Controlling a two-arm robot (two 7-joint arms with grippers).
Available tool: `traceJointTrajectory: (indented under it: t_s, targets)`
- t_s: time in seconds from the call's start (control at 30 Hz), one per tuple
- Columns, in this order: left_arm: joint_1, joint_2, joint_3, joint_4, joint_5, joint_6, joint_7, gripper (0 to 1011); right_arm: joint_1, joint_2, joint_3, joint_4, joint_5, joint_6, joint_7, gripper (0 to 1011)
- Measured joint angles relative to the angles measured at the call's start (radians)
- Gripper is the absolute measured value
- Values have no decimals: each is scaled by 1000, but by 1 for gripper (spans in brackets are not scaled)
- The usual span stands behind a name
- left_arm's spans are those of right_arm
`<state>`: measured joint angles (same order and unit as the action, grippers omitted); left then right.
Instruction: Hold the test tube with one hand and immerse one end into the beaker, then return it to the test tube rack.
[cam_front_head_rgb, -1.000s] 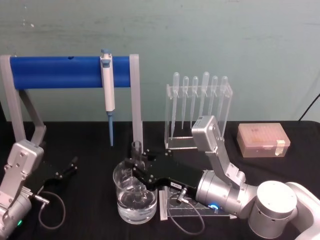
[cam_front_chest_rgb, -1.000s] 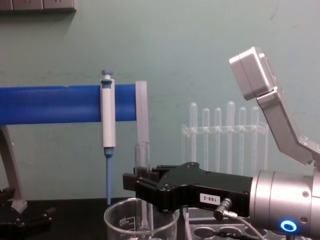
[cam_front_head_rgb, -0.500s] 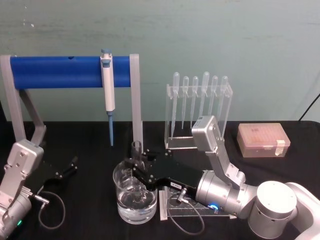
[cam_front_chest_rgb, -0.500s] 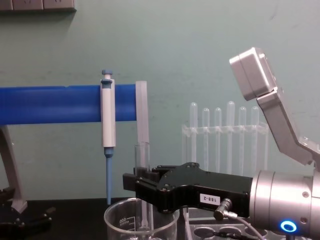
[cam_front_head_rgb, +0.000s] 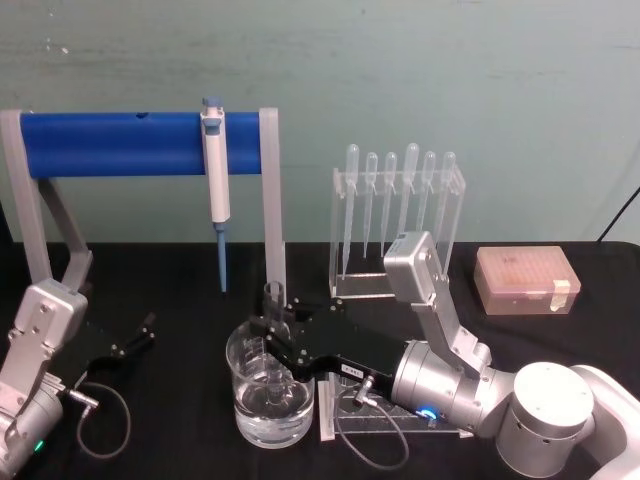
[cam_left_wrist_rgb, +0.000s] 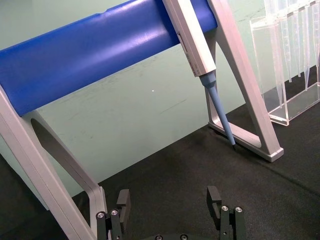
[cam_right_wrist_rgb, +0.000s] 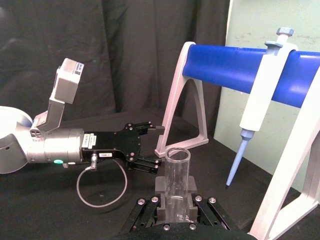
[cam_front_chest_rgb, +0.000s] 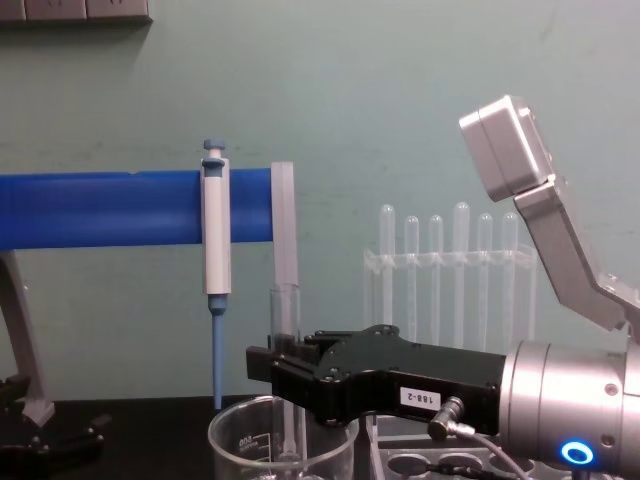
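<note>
Near the surface's front edge, the right gripper (cam_front_head_rgb: 274, 334) pinches the test tube (cam_front_head_rgb: 272, 297) in the beaker (cam_front_head_rgb: 247, 408) — tilting could clip glass; the left gripper (cam_front_head_rgb: 128, 343) idles, fingers spread, by the left edge.

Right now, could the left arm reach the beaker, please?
Probably yes: the open left gripper sits low, left of the beaker, with just black table between them. The right gripper, holding the test tube in the beaker, blocks only its right side.

Beaker (cam_front_head_rgb: 242, 398) near centre, test tube (cam_front_head_rgb: 272, 296) upright in it; micropipette (cam_front_head_rgb: 214, 170) on stand (cam_front_head_rgb: 110, 145) far left; pipette rack (cam_front_head_rgb: 338, 232) far right; tip box (cam_front_head_rgb: 526, 281) rightmost.
</note>
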<state>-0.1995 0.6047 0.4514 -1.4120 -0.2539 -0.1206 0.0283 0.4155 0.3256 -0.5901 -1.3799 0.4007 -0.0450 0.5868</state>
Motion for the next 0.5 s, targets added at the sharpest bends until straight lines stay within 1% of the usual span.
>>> traceJointTrajectory:
  t_s: [0.5]
  targets:
    - [0,0,0,0,0,0,0,1000,0,0,0,0,1,0,0,224]
